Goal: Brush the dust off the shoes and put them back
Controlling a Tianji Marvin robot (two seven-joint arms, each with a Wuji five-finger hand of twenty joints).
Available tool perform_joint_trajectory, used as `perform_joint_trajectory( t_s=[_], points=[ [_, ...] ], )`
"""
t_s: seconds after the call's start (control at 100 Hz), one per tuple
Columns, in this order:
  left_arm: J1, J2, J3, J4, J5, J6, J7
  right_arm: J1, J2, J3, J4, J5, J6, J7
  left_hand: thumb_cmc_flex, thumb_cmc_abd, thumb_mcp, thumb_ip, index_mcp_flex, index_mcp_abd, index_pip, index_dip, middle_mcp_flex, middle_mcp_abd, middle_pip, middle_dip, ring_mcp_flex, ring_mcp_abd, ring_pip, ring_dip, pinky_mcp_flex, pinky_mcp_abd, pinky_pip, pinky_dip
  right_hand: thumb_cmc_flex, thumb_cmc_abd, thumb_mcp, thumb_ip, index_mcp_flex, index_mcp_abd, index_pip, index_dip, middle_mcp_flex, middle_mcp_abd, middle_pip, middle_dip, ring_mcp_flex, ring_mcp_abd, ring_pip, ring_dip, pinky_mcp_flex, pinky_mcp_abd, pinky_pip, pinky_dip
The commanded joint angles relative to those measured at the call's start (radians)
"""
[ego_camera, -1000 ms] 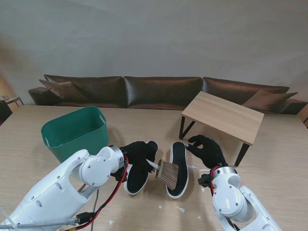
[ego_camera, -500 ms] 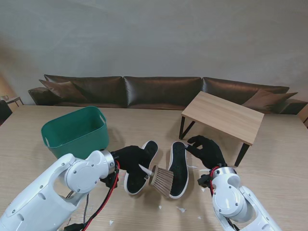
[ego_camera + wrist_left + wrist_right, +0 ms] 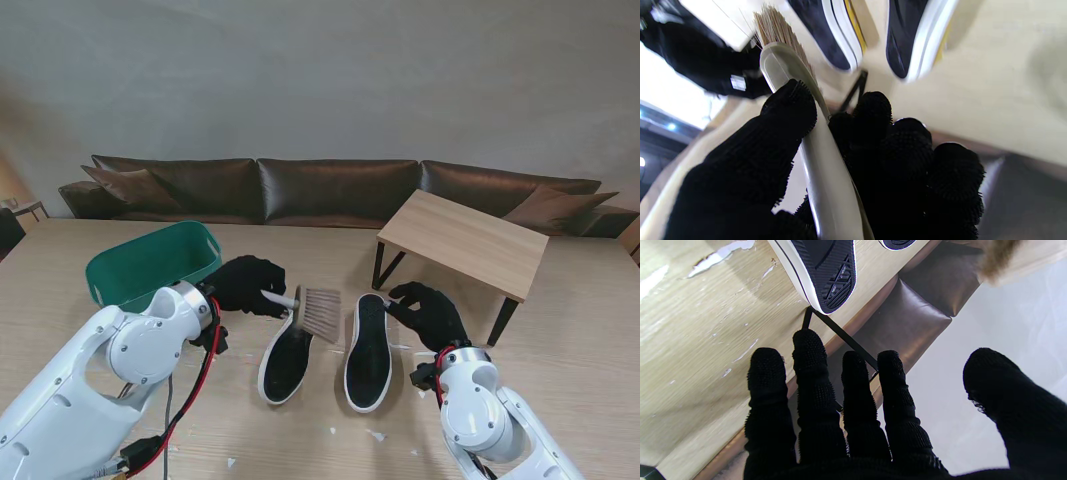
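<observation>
Two shoes point(image 3: 325, 352) lie side by side on counter point(image 3: 560, 330). Left hand point(image 3: 247, 284) grips brush point(image 3: 318, 312) over them. Right hand point(image 3: 430, 312) spread, empty.

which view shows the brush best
The stand view: the whole brush shows, bristles and handle, held by the left hand. The left wrist view shows its handle close up; the right wrist view only a blurred tuft at the edge.

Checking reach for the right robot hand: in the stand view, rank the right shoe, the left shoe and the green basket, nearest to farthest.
From the right robot hand:
1. Right shoe, just to its left.
2. Left shoe, farther left.
3. Green basket, far left.
</observation>
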State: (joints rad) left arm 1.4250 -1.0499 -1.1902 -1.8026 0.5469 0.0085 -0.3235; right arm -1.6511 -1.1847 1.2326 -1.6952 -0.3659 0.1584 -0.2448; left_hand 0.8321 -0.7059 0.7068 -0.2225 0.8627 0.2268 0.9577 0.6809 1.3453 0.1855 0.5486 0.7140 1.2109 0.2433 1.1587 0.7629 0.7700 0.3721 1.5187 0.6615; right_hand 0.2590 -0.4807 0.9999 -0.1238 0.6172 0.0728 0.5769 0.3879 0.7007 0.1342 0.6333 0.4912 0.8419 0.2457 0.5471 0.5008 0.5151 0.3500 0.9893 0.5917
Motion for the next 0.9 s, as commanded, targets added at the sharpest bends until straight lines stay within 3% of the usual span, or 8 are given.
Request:
perform_joint_trajectory(
  t_s=[0.0, 0.2, 0.4, 0.71, 0.89],
  points=[
    [-0.005, -0.008, -0.032, -0.016, 0.011, 0.000, 0.018, -0.005, -0.003, -0.005, -0.001, 0.000, -0.001, 0.014, 0.077, 0.053, 0.035, 0.034, 0.021, -0.036, 0.059, 0.027, 0.037, -0.008, 0.001, -0.001, 0.052, -0.006, -0.013, 0.012, -0.011, -0.013, 0.024, 0.015, -0.042, 0.024, 0.014, 0.026, 0.021, -0.003, -0.008, -0.010, 0.011, 0.010, 0.000, -0.015, 0.013, 0.005, 0.011, -0.003, -0.208, 0.014, -0.002, 0.004],
    [0.008, -0.027, -0.110, -0.007, 0.053, -0.001, 0.128, -0.003, -0.003, -0.008, 0.002, -0.002, -0.002, 0.016, 0.080, 0.051, 0.037, 0.034, 0.023, -0.033, 0.057, 0.027, 0.037, -0.005, 0.001, 0.001, 0.052, -0.001, -0.014, 0.014, -0.012, -0.006, 0.023, 0.016, -0.043, 0.025, 0.014, 0.026, 0.020, -0.004, -0.007, -0.010, 0.011, 0.010, 0.000, -0.015, 0.013, 0.003, 0.012, -0.003, -0.207, 0.013, -0.001, 0.004],
    [-0.003, -0.035, -0.162, 0.032, 0.105, 0.001, 0.192, 0.002, -0.003, -0.013, 0.010, -0.001, -0.005, 0.015, 0.081, 0.049, 0.039, 0.034, 0.025, -0.033, 0.055, 0.028, 0.036, -0.005, -0.003, 0.003, 0.050, 0.003, -0.031, 0.009, -0.016, -0.002, 0.018, 0.016, -0.042, 0.024, 0.015, 0.025, 0.019, -0.003, -0.007, -0.010, 0.010, 0.009, 0.000, -0.014, 0.013, 0.005, 0.011, -0.003, -0.207, 0.013, -0.001, 0.003],
    [-0.061, -0.051, -0.207, 0.166, 0.185, 0.003, 0.341, 0.010, -0.005, -0.021, 0.023, 0.002, -0.011, 0.011, 0.085, 0.044, 0.045, 0.034, 0.029, -0.023, 0.052, 0.027, 0.038, 0.003, -0.009, 0.006, 0.052, 0.015, -0.037, 0.008, -0.017, 0.016, 0.013, 0.018, -0.042, 0.025, 0.016, 0.025, 0.018, -0.003, -0.006, -0.010, 0.011, 0.011, 0.001, -0.014, 0.014, 0.004, 0.012, -0.003, -0.207, 0.014, -0.001, 0.003],
    [-0.087, -0.051, -0.223, 0.227, 0.213, 0.003, 0.369, 0.011, -0.004, -0.022, 0.026, 0.004, -0.014, 0.016, 0.084, 0.044, 0.046, 0.034, 0.029, -0.024, 0.051, 0.026, 0.038, 0.003, -0.011, 0.007, 0.052, 0.019, -0.038, 0.008, -0.019, 0.021, 0.013, 0.019, -0.042, 0.025, 0.017, 0.025, 0.018, -0.001, -0.005, -0.010, 0.010, 0.010, 0.002, -0.014, 0.013, 0.004, 0.012, -0.003, -0.207, 0.013, -0.001, 0.002]
  ],
)
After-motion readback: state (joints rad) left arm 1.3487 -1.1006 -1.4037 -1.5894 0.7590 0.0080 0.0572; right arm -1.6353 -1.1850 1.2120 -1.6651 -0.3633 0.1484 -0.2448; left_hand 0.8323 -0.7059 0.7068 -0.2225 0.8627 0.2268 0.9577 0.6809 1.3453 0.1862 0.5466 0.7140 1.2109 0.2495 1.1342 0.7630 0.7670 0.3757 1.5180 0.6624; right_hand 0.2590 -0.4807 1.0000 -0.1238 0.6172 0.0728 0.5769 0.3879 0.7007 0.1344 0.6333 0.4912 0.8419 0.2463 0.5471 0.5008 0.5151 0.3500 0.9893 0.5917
